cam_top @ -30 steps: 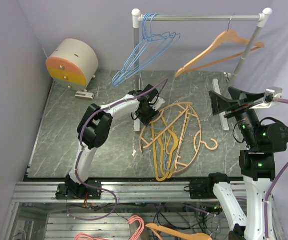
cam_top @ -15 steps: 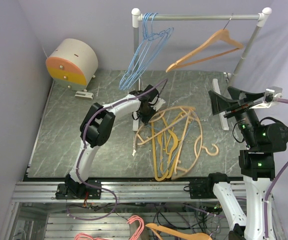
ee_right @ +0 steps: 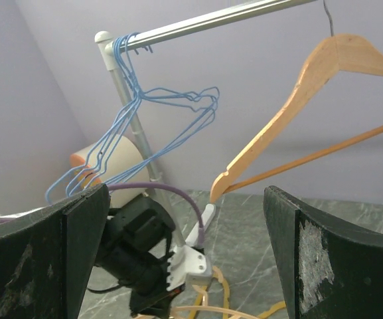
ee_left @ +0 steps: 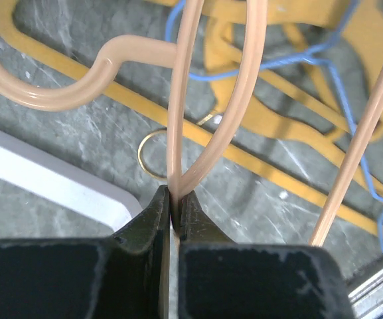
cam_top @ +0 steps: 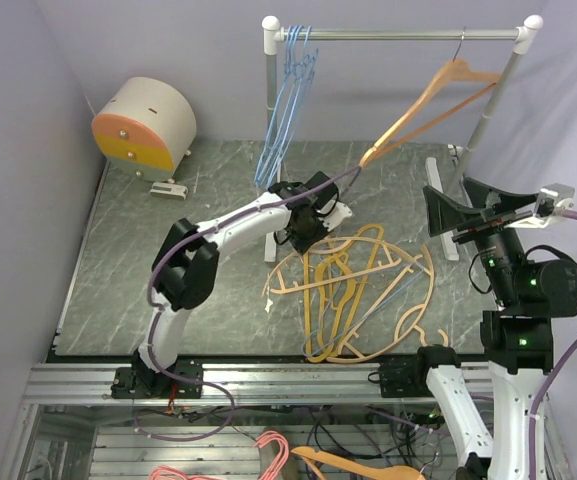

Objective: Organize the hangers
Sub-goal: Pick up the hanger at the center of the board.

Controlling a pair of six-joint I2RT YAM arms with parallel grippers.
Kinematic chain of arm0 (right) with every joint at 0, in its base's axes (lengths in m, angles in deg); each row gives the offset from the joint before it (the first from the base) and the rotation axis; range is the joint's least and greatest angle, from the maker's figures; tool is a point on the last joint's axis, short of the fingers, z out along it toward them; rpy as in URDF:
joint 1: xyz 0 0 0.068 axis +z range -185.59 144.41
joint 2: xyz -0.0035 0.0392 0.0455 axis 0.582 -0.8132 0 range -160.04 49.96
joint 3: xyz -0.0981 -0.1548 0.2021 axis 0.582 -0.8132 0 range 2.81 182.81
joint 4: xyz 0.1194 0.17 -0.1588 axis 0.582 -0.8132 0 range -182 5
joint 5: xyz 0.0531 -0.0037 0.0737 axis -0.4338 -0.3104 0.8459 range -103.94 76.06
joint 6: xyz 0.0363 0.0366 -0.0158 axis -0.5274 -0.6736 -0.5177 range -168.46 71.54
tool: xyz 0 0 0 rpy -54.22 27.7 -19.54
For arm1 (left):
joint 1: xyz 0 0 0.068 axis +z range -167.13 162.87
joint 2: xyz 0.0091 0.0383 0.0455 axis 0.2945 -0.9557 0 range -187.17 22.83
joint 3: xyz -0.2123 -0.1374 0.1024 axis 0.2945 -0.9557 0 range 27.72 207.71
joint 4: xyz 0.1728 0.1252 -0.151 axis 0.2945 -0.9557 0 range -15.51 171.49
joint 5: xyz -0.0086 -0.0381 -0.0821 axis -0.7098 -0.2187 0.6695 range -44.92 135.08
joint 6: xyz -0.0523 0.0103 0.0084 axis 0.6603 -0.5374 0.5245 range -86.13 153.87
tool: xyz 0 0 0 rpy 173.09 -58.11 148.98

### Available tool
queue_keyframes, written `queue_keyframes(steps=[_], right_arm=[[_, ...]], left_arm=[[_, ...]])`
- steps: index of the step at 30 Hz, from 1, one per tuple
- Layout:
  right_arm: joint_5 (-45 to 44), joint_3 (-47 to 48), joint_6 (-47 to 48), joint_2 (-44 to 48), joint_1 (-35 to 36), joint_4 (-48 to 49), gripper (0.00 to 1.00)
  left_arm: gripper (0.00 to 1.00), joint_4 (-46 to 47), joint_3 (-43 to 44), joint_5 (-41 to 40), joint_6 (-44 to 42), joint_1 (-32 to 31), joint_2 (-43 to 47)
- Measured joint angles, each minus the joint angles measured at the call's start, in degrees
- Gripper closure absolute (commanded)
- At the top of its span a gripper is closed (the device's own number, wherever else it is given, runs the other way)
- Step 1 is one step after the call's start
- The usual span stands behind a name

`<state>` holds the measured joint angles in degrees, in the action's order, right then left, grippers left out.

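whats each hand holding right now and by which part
The left hand pinches a thin tan hanger at the narrow bend where two of its bars meet. The right hand is open and holds nothing.

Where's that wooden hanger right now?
The wooden hanger hangs near the right end of the rail in the top view, right of the blue hangers.

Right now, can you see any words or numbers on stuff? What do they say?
None: no words, numbers, brands or signs can be read in any view.
The round box, the rail and the tan hanger held in the left tool are all plain.
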<state>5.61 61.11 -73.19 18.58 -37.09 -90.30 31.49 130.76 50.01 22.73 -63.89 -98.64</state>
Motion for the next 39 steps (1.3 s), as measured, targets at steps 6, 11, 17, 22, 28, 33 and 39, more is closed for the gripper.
queue_keyframes(steps=[6, 11, 17, 22, 28, 33, 39], right_arm=[[-2.29, 2.08, 2.49, 2.03, 0.22, -3.17, 0.0], [-6.32, 9.29, 6.8, 2.36, 1.49, -6.01, 0.0], [-13.09, 19.8, 10.73, 2.05, 4.33, -8.44, 0.0], [-19.28, 23.74, 11.52, 1.29, 8.31, -9.88, 0.0], [-26.36, 13.99, 12.13, 5.66, 14.08, -9.84, 0.0], [-26.88, 7.26, 13.88, 15.45, 22.97, -10.47, 0.0], [-32.15, 9.79, 14.45, 22.21, 37.75, -9.01, 0.0]], left_arm=[[0.93, -2.84, -0.74, -2.14, -1.97, -3.32, 9.99], [0.93, -4.79, -0.98, -4.35, -3.32, -3.17, 16.31], [0.93, -10.14, -1.68, -1.62, -6.71, -2.78, 21.53], [0.93, -15.23, -1.75, 7.02, -10.86, -2.8, 27.32], [0.93, -21.03, -1.51, 18.82, -15.89, -2.58, 34.67], [0.93, -25.07, 1.77, 27.41, -19.1, 0.59, 37.62], [0.93, -28.61, 4.83, 36.04, -22.91, 4.92, 38.69]])
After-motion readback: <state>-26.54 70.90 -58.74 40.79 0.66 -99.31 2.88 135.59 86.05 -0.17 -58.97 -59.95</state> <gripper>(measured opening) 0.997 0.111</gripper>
